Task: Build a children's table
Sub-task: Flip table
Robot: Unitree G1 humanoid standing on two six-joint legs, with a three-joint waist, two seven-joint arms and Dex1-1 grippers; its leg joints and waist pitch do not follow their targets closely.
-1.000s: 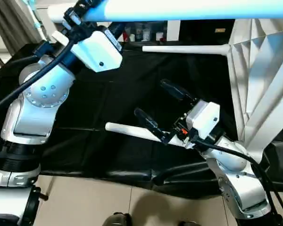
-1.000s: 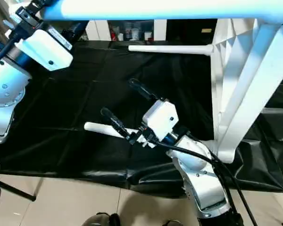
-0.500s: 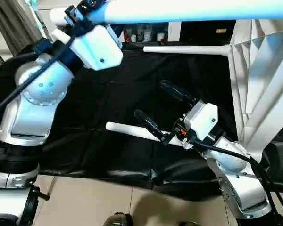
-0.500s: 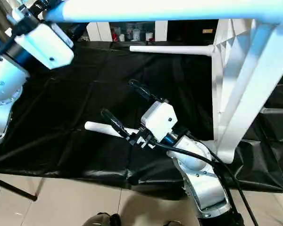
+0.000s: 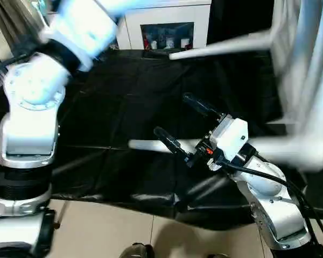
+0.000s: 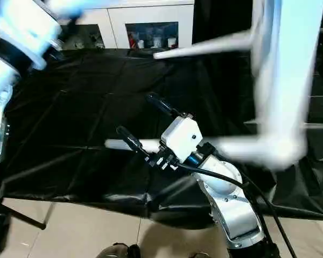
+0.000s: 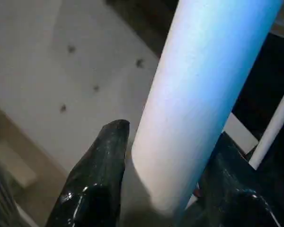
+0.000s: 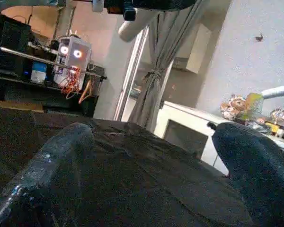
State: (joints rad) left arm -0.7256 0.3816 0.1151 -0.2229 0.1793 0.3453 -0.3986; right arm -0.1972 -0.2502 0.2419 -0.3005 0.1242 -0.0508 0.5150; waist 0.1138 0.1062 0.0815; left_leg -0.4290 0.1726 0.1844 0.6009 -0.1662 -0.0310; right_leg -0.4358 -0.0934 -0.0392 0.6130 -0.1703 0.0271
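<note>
Up at the top left of the head view, a white table leg [image 7: 199, 99] is clamped between the two black fingers [image 7: 97, 182] of the left gripper [image 7: 165, 189], with the tube running straight out past the fingertips. Blur is seen across that whole arm [image 5: 35, 102] and across the white table frame [image 6: 280, 80] hanging at the right, so its exact pose cannot be told. Another leg [image 5: 220, 47] is seen jutting sideways from the frame above the far part of the black-covered work table [image 5: 113, 107]. Lower down, a further white leg [image 5: 151, 144] juts from the frame above the black cover, and part of it is hidden behind the right gripper [image 5: 177, 118]. That gripper's jaws are spread wide with nothing between them; one finger [image 5: 169, 141] is seen across that leg in the head view, though whether it touches cannot be told. From the right wrist, both dark fingers [image 8: 52, 161] are seen far apart above the black cloth, with curtains [image 8: 161, 61] and a white cabinet [image 8: 189, 127] beyond. At the back of the head view, a white glass-door cabinet [image 5: 167, 24] with small items inside is seen. A dark shoe tip [image 5: 134, 251] of a person is glimpsed on the tiled floor [image 5: 107, 231] at the bottom edge.
</note>
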